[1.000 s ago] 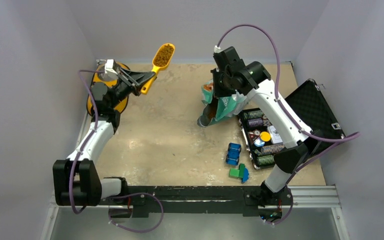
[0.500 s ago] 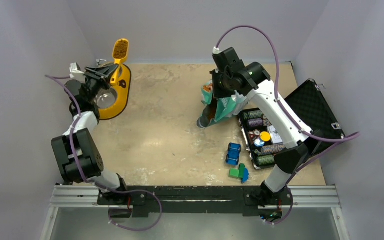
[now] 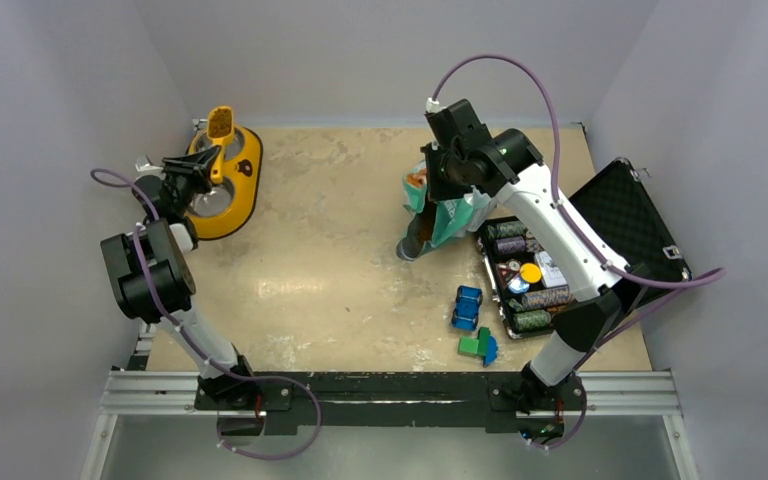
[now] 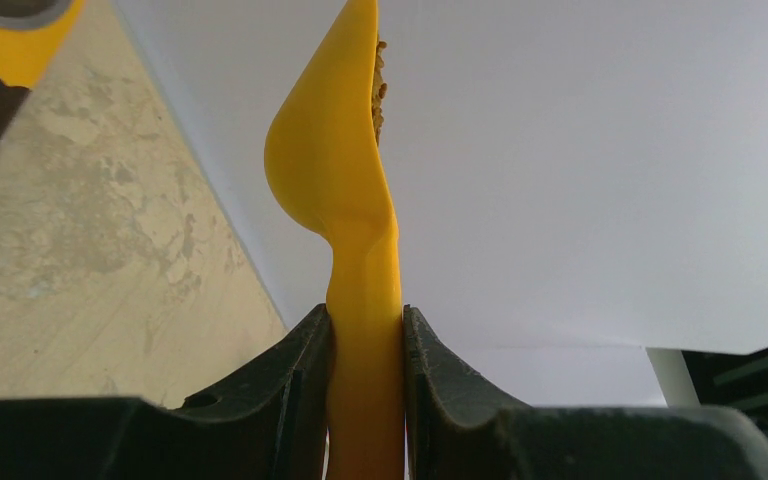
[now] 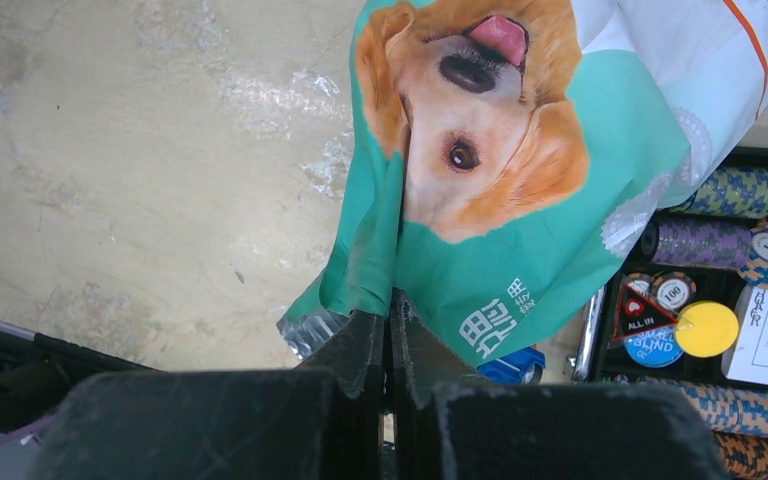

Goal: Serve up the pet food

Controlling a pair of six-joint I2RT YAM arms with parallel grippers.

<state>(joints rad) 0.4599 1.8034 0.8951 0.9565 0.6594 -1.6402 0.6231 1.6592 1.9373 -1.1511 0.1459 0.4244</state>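
Note:
A yellow scoop (image 3: 217,150) carries brown pet food (image 3: 222,124) in its bowl. It hangs over the back end of the yellow feeder (image 3: 245,185), which holds a steel bowl (image 3: 210,201). My left gripper (image 3: 200,168) is shut on the scoop's handle (image 4: 365,330), and a few pellets of pet food (image 4: 379,85) show at the scoop's rim. The teal-green bag (image 3: 447,215) with a dog picture (image 5: 470,120) hangs tilted at mid-table. My right gripper (image 5: 390,320) is shut on the bag's edge near its open mouth.
An open black case (image 3: 625,215) of poker chips (image 3: 525,297) lies at the right. A blue toy car (image 3: 467,307) and a green and blue block (image 3: 478,345) sit near the front. Grey walls close in the left, back and right sides.
My left arm swung the loaded scoop leftward from the back middle to above the yellow feeder. The right arm and bag stayed put.

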